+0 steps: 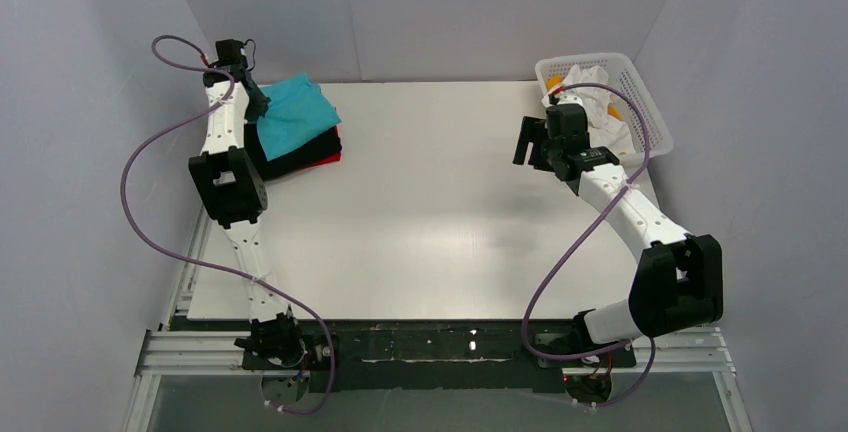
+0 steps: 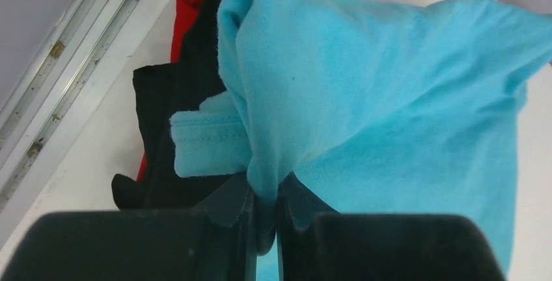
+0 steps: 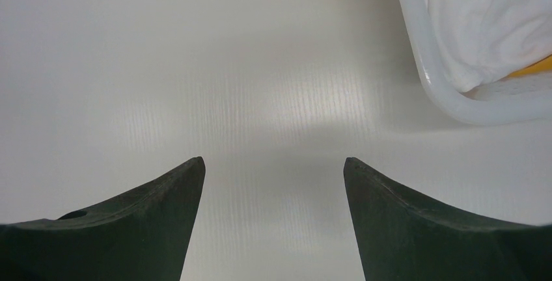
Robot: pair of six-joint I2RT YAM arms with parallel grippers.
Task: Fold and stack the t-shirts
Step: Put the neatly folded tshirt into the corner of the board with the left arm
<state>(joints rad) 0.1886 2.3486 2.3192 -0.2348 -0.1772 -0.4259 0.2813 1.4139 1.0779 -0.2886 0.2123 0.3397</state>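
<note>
The white table was spread across the middle of the overhead view, enclosed by pale walls. The left arm was stretched toward the far left corner, and the right arm was bent toward the far right. At the far right corner a white mesh basket was set, with crumpled white cloth and something yellow lying inside it.

At the far left the t-shirts were piled together. The turquoise-blue t-shirt was on top, bunched and lifted at one side rather than lying flat. Under it lay the black t-shirt, folded, and the red t-shirt showed only as a strip at the black one's edge.

A gathered fold at the turquoise shirt's near edge was pinched between the closed fingers of the left gripper, as shown in the left wrist view. The right gripper was held over bare table just beside the basket, its fingers spread wide with nothing between them.
</note>
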